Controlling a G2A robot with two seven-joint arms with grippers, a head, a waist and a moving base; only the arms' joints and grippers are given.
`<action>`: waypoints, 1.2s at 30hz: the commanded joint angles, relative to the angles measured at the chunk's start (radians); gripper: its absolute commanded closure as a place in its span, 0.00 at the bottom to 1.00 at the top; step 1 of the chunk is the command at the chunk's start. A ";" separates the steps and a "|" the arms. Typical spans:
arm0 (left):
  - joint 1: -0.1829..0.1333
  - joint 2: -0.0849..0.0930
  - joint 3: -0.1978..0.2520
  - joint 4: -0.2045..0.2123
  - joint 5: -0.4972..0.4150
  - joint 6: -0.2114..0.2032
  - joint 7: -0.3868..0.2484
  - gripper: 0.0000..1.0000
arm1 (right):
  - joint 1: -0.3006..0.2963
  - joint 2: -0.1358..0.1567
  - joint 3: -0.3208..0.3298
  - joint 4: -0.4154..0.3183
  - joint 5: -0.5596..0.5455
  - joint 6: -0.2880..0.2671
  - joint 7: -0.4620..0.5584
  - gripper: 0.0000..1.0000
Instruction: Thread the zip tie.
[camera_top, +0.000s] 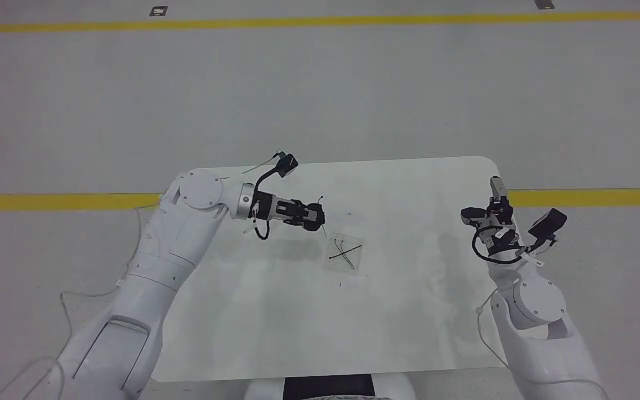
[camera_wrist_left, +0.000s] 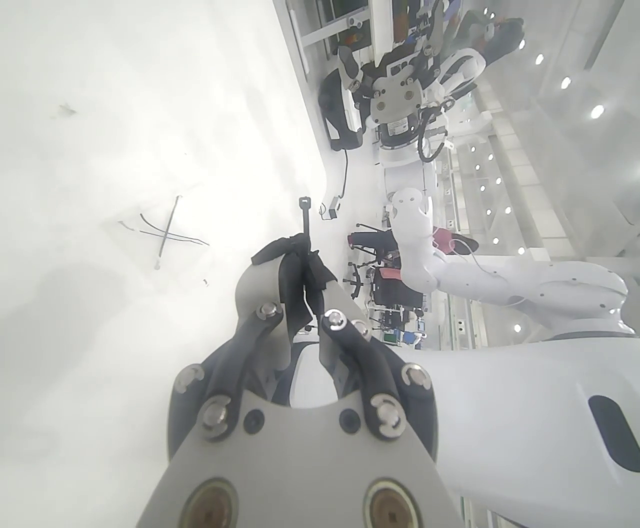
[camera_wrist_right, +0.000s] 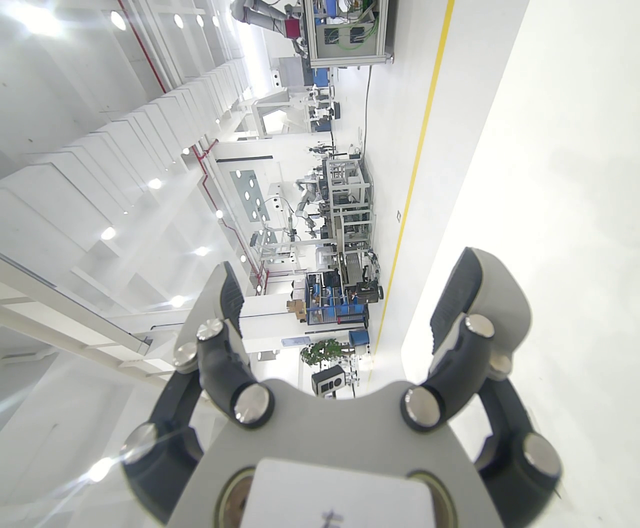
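My left gripper (camera_wrist_left: 300, 260) is shut on a black zip tie (camera_wrist_left: 305, 220); the tie's square head sticks out past the fingertips. In the top view the left gripper (camera_top: 318, 215) hovers over the white table (camera_top: 420, 300), left of centre. More black zip ties (camera_top: 345, 252) lie crossed on the table just beyond and below it, also seen as zip ties (camera_wrist_left: 167, 232) in the left wrist view. My right gripper (camera_wrist_right: 345, 295) is open with nothing between its fingers. It is held at the table's right edge, as the right gripper (camera_top: 480, 215) in the top view.
The white table has rounded corners; yellow floor lines (camera_top: 320, 22) run behind it. The other arm's gripper (camera_wrist_left: 400, 95) shows far off in the left wrist view.
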 joint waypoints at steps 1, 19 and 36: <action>0.003 0.000 0.003 -0.004 0.008 0.002 0.014 1.00 | 0.000 0.000 0.000 0.000 0.000 0.000 0.000 0.00; -0.157 0.002 0.199 -0.073 0.256 0.000 0.080 1.00 | 0.000 0.000 0.000 0.000 0.000 0.000 0.000 0.00; -0.169 0.003 0.214 -0.069 0.250 0.000 0.085 1.00 | 0.152 0.019 -0.075 0.034 -0.201 -0.039 0.454 0.00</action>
